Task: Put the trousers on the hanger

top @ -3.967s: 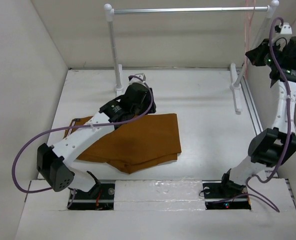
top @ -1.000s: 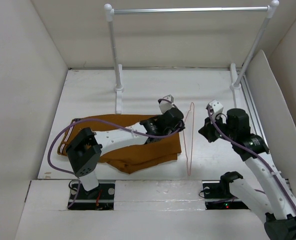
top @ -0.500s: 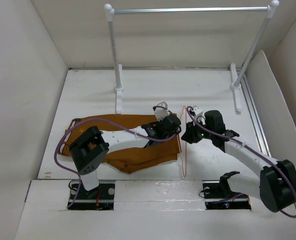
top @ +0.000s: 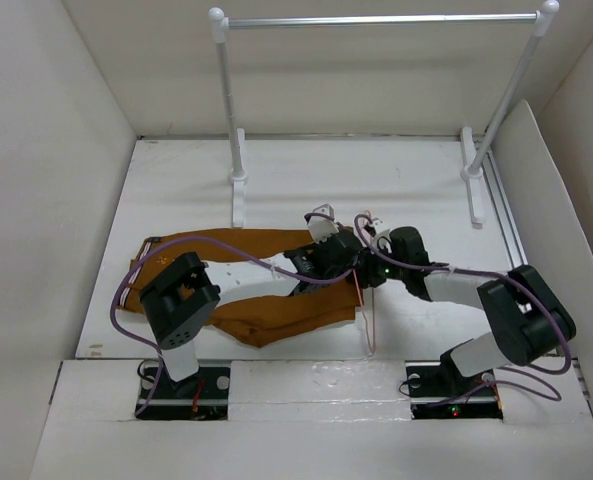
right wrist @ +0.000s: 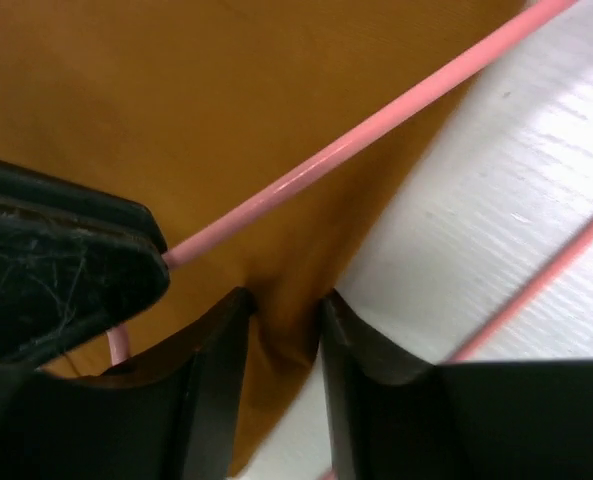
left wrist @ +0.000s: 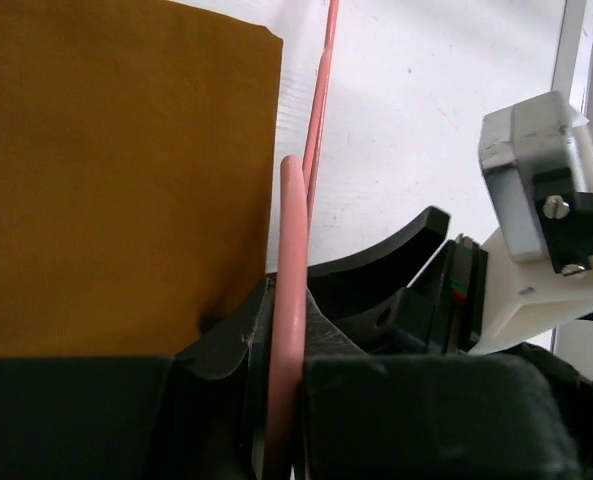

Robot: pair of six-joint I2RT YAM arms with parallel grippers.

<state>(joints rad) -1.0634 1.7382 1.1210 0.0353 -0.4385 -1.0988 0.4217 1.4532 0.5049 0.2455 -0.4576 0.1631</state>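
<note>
At the right edge of the trousers (top: 266, 305) we log the hanger (top: 368, 325) alongside, long axis near-to-far; left claw (left wrist: 281, 330) clamped on its wire; right claw (right wrist: 281, 330) half-open, astride the cloth edge.

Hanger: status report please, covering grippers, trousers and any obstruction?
Left gripper shut on hanger wire. Right gripper open, jaws astride edge of trousers. Trousers lying on table, not yet on hanger. No obstruction seen.

Silver rail (top: 376, 19) on white posts (top: 226, 95) stands on the table (top: 376, 180).
</note>
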